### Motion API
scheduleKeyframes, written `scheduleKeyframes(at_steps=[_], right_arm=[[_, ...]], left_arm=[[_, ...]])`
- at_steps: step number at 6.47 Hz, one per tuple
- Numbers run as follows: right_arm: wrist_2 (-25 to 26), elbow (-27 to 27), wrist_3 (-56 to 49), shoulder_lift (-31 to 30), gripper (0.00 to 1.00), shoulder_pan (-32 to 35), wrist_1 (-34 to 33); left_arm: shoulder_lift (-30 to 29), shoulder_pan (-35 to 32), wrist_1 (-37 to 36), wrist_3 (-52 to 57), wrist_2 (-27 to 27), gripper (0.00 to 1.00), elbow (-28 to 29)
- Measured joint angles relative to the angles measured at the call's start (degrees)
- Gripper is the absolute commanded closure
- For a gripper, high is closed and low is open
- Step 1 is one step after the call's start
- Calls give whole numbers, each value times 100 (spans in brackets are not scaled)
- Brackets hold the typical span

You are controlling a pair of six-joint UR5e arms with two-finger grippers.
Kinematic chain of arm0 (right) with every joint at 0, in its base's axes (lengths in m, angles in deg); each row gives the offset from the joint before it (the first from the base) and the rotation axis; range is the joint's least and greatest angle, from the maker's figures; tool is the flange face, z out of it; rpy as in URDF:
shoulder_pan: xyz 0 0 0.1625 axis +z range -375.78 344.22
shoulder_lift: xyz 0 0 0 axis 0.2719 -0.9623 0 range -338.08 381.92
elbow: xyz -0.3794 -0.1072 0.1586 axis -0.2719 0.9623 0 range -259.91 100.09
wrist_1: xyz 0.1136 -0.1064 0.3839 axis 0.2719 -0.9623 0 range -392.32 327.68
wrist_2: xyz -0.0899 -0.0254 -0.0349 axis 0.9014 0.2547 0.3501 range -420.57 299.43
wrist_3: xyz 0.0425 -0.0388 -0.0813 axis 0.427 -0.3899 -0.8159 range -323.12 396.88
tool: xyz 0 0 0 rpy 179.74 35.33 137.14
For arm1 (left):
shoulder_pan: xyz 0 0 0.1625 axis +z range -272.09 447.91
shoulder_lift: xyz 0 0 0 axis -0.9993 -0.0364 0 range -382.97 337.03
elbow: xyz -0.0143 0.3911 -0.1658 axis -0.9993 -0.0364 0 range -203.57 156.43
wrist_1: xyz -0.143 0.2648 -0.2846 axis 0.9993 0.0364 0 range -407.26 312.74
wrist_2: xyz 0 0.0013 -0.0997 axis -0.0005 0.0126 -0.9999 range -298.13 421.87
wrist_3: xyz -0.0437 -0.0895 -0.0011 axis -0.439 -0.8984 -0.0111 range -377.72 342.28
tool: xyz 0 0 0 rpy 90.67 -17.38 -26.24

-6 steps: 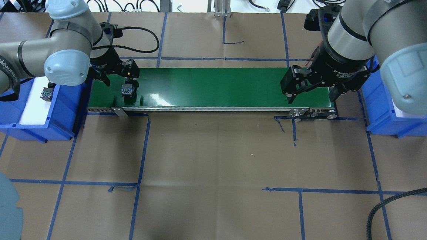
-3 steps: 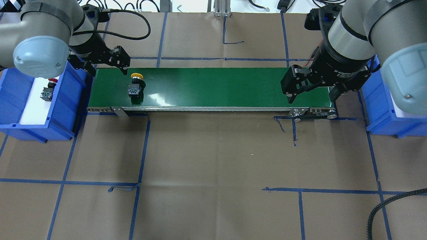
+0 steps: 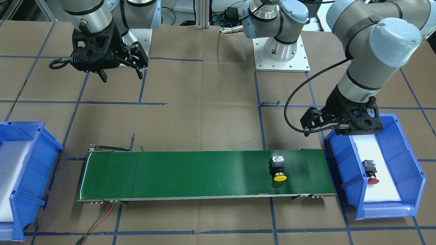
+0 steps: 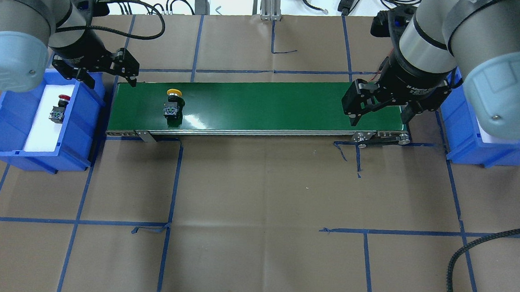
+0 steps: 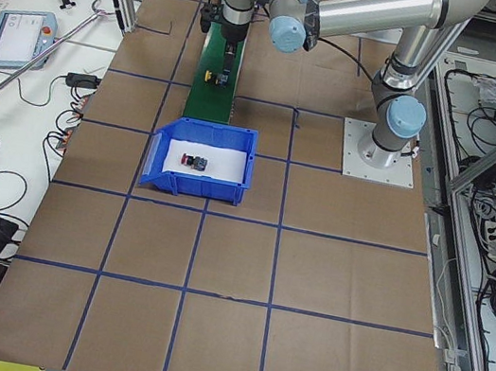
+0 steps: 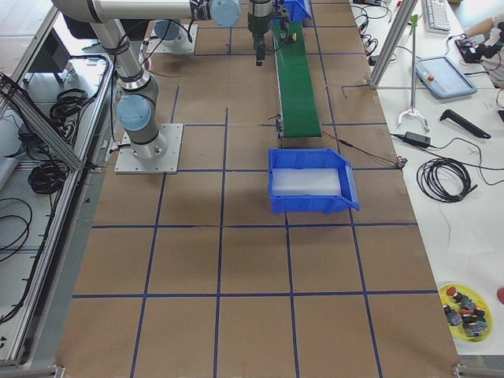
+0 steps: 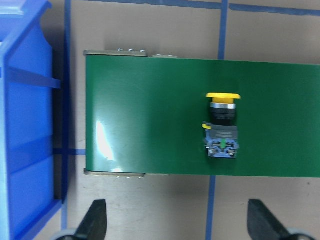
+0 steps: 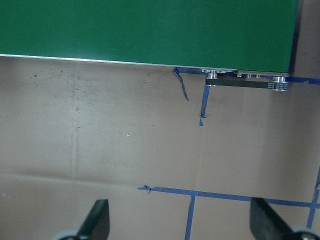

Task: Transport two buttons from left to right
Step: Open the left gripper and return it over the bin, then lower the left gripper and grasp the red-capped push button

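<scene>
The yellow-capped button lies on its side on the green conveyor belt near its left end; it also shows in the left wrist view and the front view. The red-capped button lies on white padding in the left blue bin. My left gripper is open and empty, above the edge between that bin and the belt, apart from both buttons. My right gripper is open and empty over the table beside the belt's right end.
A second blue bin with white padding stands just past the belt's right end. The table is brown paper with blue tape lines. A black braided cable lies at the front right.
My left gripper let go of the yellow button on the belt, then rose and moved left toward the bin. The yellow button has shifted slightly right along the belt. The right arm has not moved.
</scene>
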Motion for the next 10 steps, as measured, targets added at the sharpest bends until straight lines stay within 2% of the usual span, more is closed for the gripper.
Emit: scheduleKeyframes(at_steps=[5, 7, 10], right_arm=[[6, -61, -4, 1, 0, 0, 2], [23, -67, -12, 1, 0, 0, 2], [34, -71, -16, 0, 0, 0, 7]], left_arm=[[-286, 2031, -27, 2243, -31, 1, 73], [-552, 2251, -266, 2526, -61, 1, 70], [-1094, 2210, -945, 2555, -80, 1, 66]])
